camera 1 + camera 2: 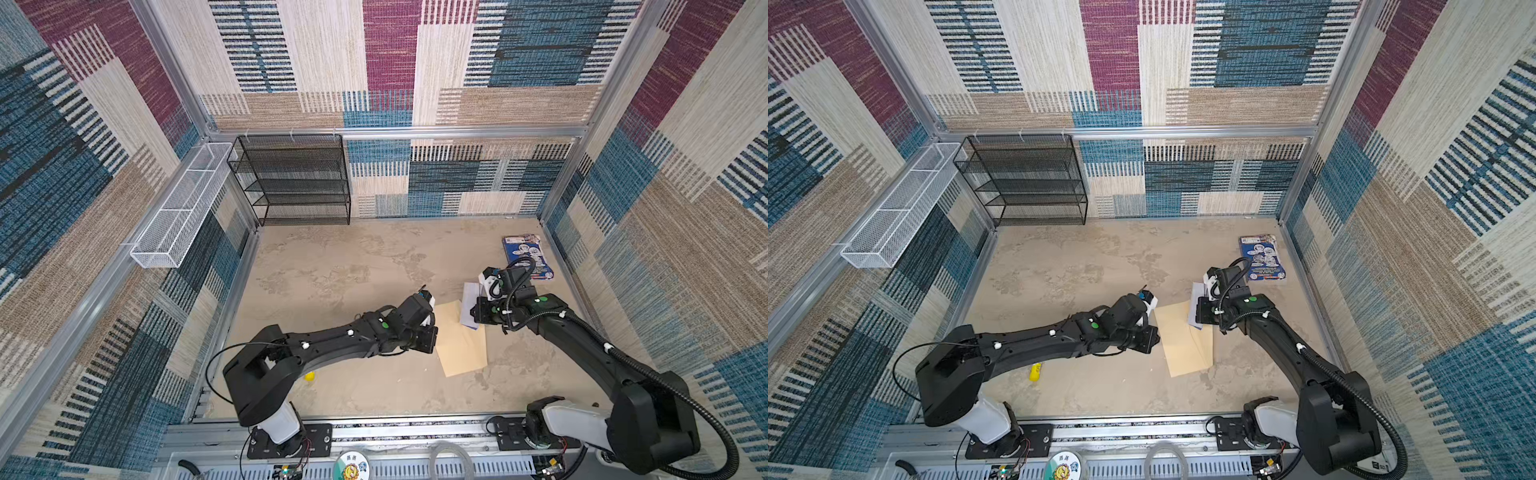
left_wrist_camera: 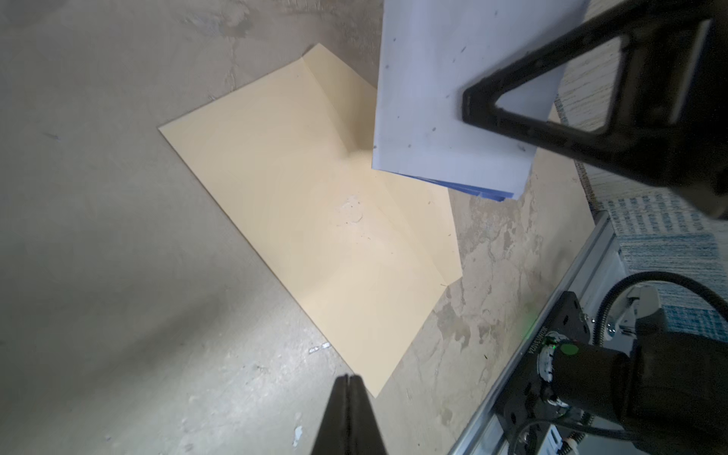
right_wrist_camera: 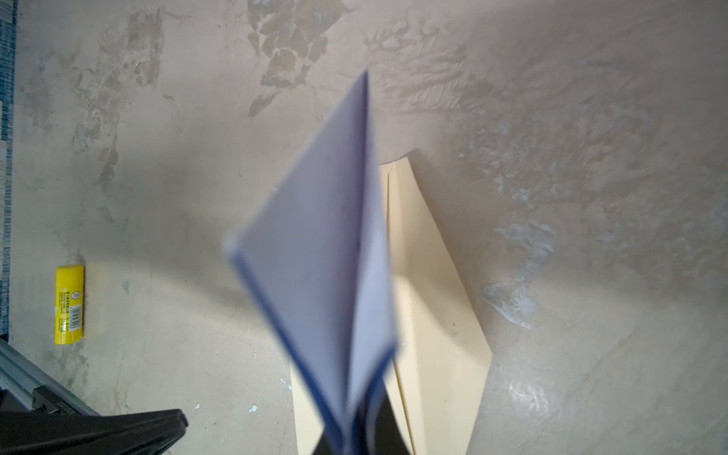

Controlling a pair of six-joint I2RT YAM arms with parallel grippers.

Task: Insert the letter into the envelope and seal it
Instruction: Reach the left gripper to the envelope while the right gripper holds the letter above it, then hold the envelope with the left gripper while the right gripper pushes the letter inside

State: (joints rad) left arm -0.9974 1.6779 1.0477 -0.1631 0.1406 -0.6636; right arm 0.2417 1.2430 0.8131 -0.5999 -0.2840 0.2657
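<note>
Right gripper (image 3: pixel 356 437) was clamped on the folded letter (image 3: pixel 323 256); we saw it hanging edge-down over the far right part of the envelope (image 1: pixel 461 345). The envelope lay flat on the table (image 1: pixel 353 270), right of centre on the near side. Left gripper (image 2: pixel 347 380): jaws pressed together, holding nothing, just beside the envelope's left edge. We logged a yellow glue stick (image 3: pixel 69 304) well apart to the left.

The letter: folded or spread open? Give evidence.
Folded: the letter shows white layers meeting at a crease, blue edges stacked, pinched in the right gripper.
</note>
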